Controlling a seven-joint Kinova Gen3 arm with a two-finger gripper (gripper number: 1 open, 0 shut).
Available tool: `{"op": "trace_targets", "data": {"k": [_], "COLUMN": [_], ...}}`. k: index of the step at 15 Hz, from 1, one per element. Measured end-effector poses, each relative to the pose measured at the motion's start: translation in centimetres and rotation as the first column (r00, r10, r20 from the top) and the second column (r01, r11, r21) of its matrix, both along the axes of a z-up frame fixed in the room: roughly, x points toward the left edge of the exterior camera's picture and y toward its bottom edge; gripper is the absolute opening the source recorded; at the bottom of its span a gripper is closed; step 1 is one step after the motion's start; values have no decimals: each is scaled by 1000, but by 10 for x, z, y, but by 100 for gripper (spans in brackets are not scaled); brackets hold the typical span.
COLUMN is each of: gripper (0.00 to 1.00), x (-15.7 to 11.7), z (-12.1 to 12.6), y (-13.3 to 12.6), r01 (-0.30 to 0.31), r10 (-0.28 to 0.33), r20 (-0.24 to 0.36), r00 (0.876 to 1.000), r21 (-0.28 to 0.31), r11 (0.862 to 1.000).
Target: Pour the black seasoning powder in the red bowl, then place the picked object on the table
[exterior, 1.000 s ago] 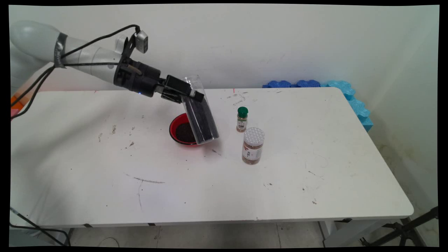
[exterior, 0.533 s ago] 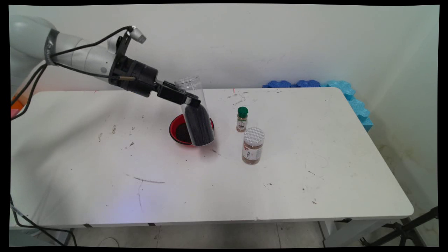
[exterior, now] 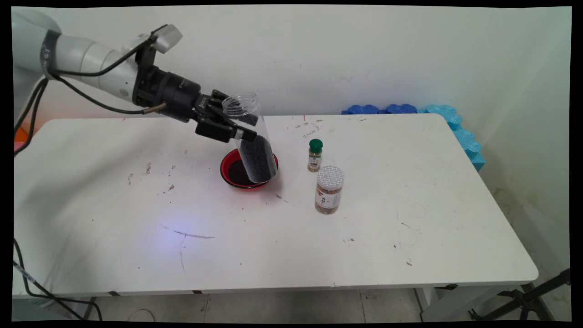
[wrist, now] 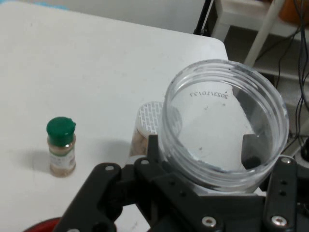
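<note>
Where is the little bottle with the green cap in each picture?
Main view: the green-capped bottle stands on the table right of the red bowl, just behind the white-lidded jar.
Hand view: the same bottle stands at the left, apart from the gripper.
Shared landmark: the clear jar held in the gripper shows in both.

even bright light, soft shadows, hand view slightly blurred.

White table (exterior: 410,237) bears red bowl (exterior: 230,175), two spice jars (exterior: 328,189).
</note>
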State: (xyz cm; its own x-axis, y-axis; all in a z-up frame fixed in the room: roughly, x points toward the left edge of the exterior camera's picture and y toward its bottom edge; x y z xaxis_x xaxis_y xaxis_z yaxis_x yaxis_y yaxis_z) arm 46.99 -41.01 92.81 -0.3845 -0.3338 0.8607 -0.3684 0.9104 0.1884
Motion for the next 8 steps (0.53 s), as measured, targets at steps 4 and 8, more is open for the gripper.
{"op": "trace_targets", "data": {"k": [4,8], "gripper": [0,0], "x": [-2,-5], "z": [5,4], "y": [11,26], "r01": [43,62], "r10": [-41,-58], "r20": [34,52], "r00": [999,997], "r21": [-64,-70], "r11": [997,996]}}
